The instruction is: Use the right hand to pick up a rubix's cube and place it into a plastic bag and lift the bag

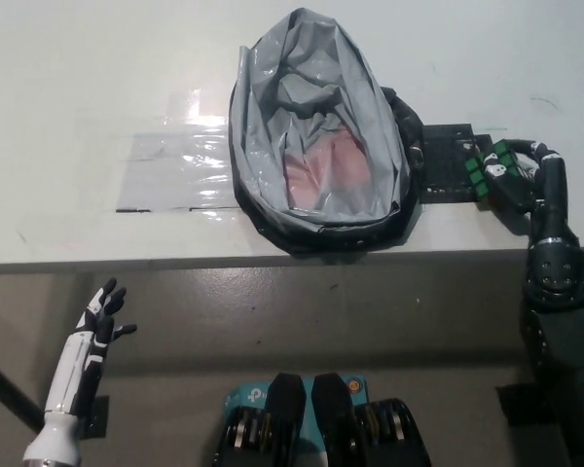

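At the frame's right edge the black right hand (pixel 526 175) is curled around a cube (pixel 489 165) showing green squares, just right of the open grey plastic bag (pixel 316 126) on the white table (pixel 97 88), while the white left hand (pixel 102 313) rests open at lower left.

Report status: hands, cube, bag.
Right hand shut on the cube, right of the bag. Left hand open, resting low at left. Bag mouth open on the table; a flat black panel between bag and cube.
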